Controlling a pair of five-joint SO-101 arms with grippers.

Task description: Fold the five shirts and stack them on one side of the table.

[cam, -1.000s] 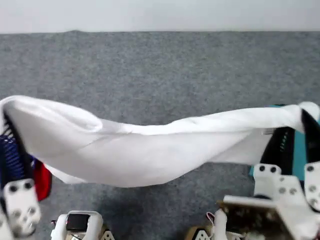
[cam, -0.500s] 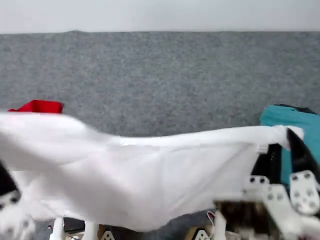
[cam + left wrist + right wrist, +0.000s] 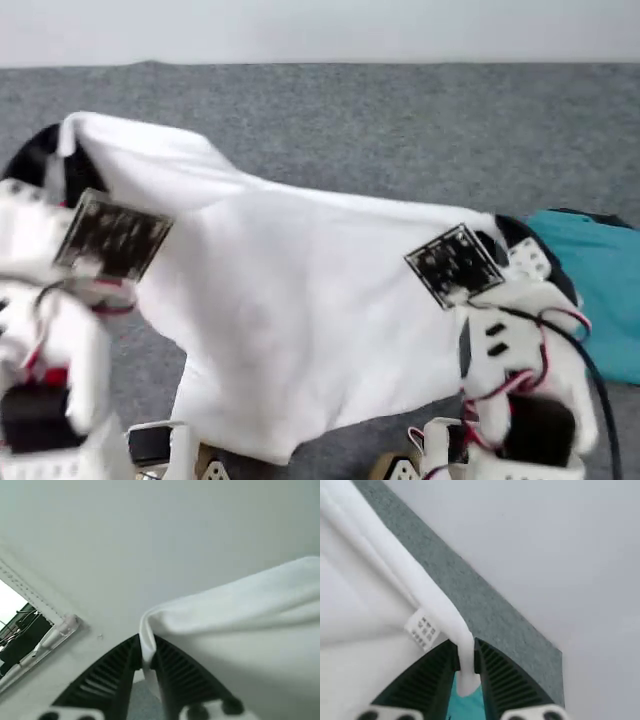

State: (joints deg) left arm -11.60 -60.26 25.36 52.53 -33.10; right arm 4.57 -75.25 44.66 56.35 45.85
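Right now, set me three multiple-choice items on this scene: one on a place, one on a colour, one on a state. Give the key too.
1. Where does the teal shirt lie?
A. on the table's right side
B. at its far middle
C. on its left side

2. What colour is the shirt spread over the middle?
A. red
B. black
C. white

3. The left gripper is:
A. open
B. shut on the teal shirt
C. shut on the white shirt

Key:
1 A, it shows at the right edge in the high view.
2 C, the white shirt spans the table.
3 C, its jaws pinch a white fold in the left wrist view.
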